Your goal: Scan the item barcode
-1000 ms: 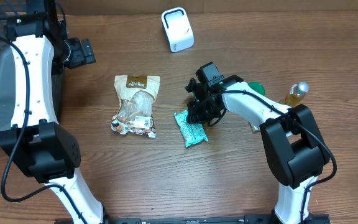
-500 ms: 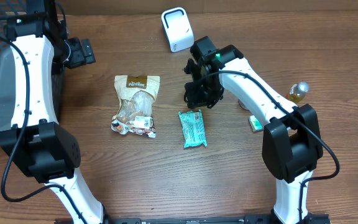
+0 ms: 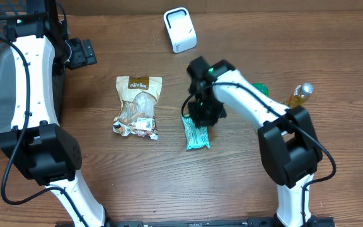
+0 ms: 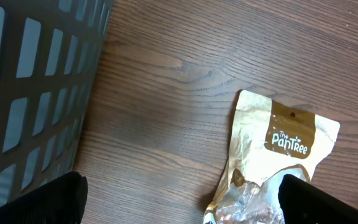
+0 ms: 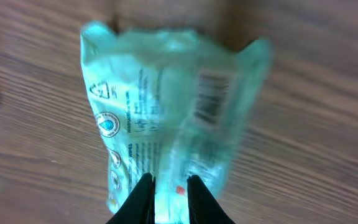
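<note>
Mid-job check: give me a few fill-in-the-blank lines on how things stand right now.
1. The right gripper is over the teal packet, whose printed ___ faces the right wrist camera.
2. The brown bag under the left wrist camera reads "The ___".
3. The left gripper is wide ___ and holds nothing.

Missing words: barcode; Pantree; open

I see a tan paper snack pouch (image 3: 137, 104) mid-left, a dark slatted plastic basket (image 4: 30, 93) left, a yellow bottle (image 3: 300, 94) right.
</note>
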